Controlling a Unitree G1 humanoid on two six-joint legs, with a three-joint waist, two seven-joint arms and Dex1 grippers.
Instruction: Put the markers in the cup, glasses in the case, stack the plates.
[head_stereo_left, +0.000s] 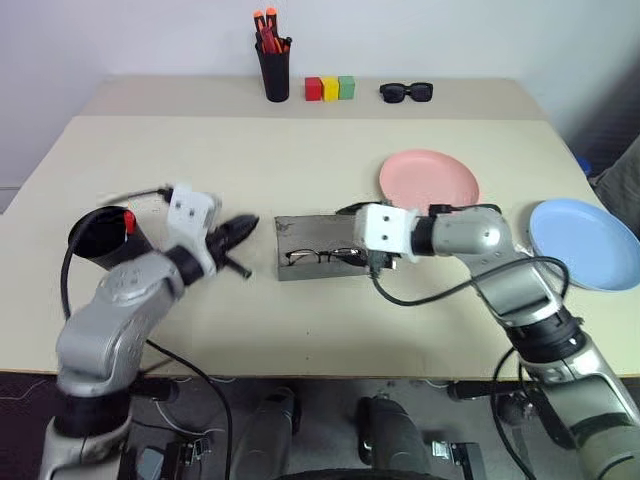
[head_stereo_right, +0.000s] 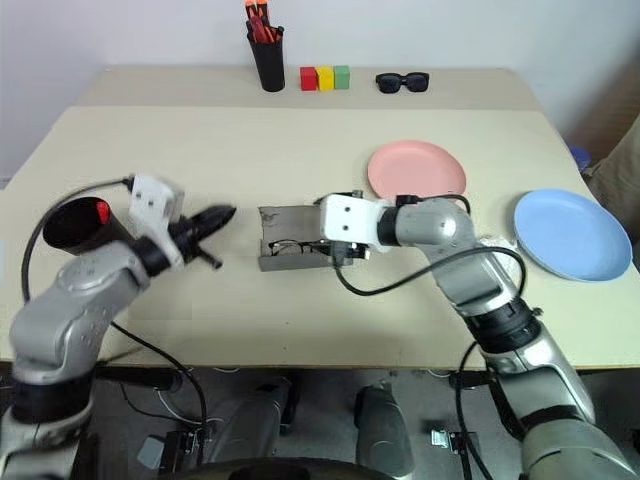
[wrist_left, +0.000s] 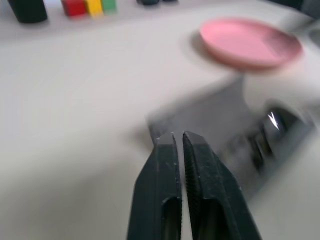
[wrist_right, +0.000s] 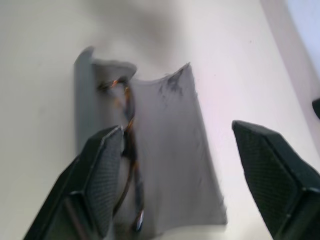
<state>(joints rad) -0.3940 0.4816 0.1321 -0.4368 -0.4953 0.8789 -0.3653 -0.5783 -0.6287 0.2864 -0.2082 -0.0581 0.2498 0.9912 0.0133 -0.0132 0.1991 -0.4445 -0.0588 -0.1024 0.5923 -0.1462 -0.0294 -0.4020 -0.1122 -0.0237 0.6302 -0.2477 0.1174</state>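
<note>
1. Left gripper (head_stereo_left: 243, 226): clenched, empty, above the table (head_stereo_left: 300, 150) between cup (head_stereo_left: 100, 232) and case (head_stereo_left: 320, 240).
2. Right gripper (wrist_right: 175, 165): released, over the open case.
3. Glasses (head_stereo_left: 322, 256): inside the case, mid-table.
4. Pink plate (head_stereo_left: 428, 178) and blue plate (head_stereo_left: 585, 243): apart, near the right edge.
5. Red-capped marker (head_stereo_left: 128, 220): in the cup, near the left edge.

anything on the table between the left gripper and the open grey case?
Bare tabletop only. In the left eye view, nothing lies between the shut left gripper and the grey rectangular hard-sided case, open, with thin wire-rimmed glasses inside. The left wrist view agrees.
</note>
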